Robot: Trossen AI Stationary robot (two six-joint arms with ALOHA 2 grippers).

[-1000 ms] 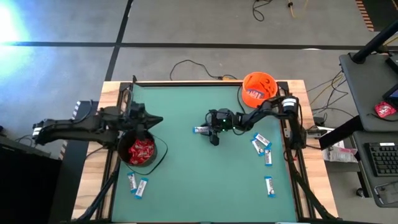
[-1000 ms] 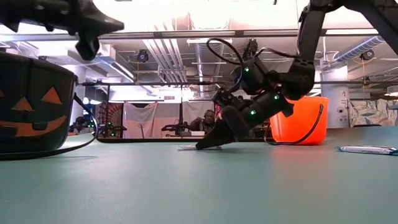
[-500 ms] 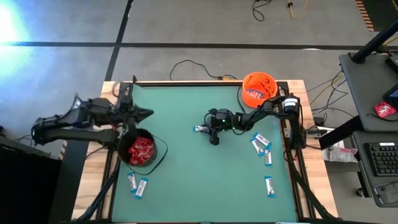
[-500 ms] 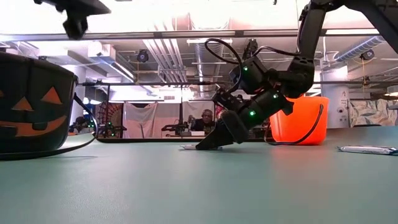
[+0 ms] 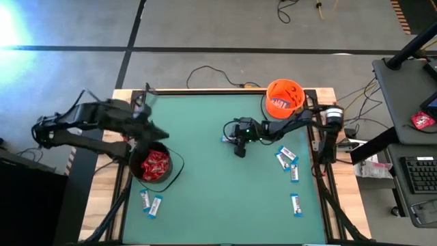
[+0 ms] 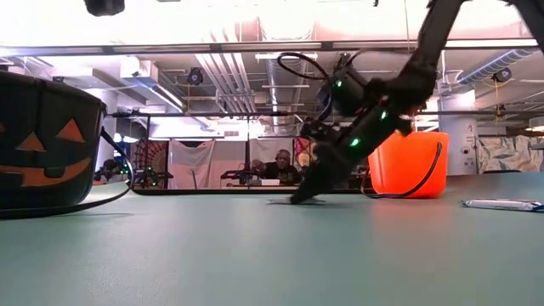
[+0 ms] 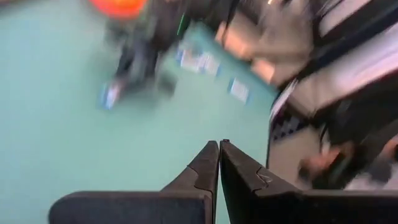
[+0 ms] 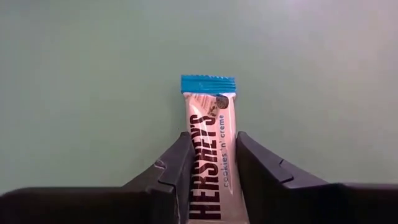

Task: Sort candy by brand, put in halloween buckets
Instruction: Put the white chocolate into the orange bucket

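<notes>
matt green tabletop (image 5: 205, 178) edged in pale wood; glossy orange plastic bucket (image 5: 284, 96); shiny printed wrapper on the white-and-blue bar (image 8: 211, 149); matt black tool fingers (image 8: 174, 168).

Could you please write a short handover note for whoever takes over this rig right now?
Right claw: shut on a white-and-blue bar at mid-table, low on the mat.
Left claw: shut, empty, raised near the black bucket at the table's left edge.
Done: red packets are in the black bucket; the orange bucket at the far right corner already holds some candy.
Left: carry the gripped bar to a bucket, then gather the loose bars, four on the right side and two near the black bucket.
</notes>
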